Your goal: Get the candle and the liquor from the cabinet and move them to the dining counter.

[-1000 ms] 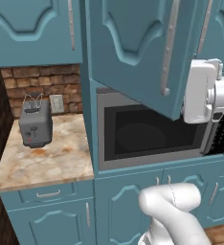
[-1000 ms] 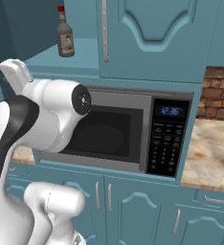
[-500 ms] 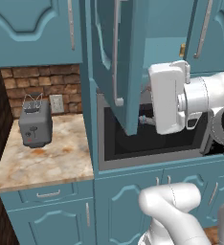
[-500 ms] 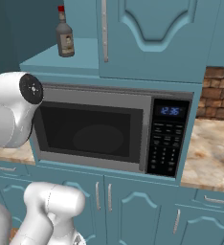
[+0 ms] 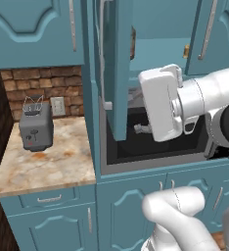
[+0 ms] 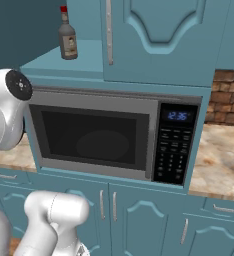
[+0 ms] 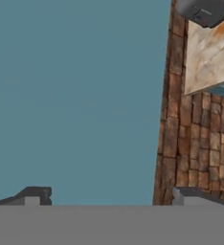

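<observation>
Liquor (image 6: 67,37) stands upright on the floor of the open cabinet (image 6: 159,40) in our right base view — a dark bottle with a red cap and a pale label, set above the left end of the microwave (image 6: 114,137). The closed cabinet door beside it carries a long vertical silver handle (image 6: 108,25). In our left base view we see the cabinet's left door (image 5: 117,63) swung out edge-on toward us, and a small gold-tan shape, apparently the candle (image 5: 186,51), deep on the cabinet floor near the right door; it is too small for us to describe further. The arm's white forearm (image 5: 194,103) crosses in front of the microwave opening, its broad white end plate near the open door's lower edge. Left of the cabinet we note a grey toaster (image 5: 35,128) on a small marble counter (image 5: 48,164) with a brick wall (image 5: 43,86) behind. In the hand view the gripper (image 7: 111,196) shows 2 dark fingertips (image 7: 35,194) set wide apart with nothing between them, facing a flat teal surface, with brick and marble at right.
</observation>
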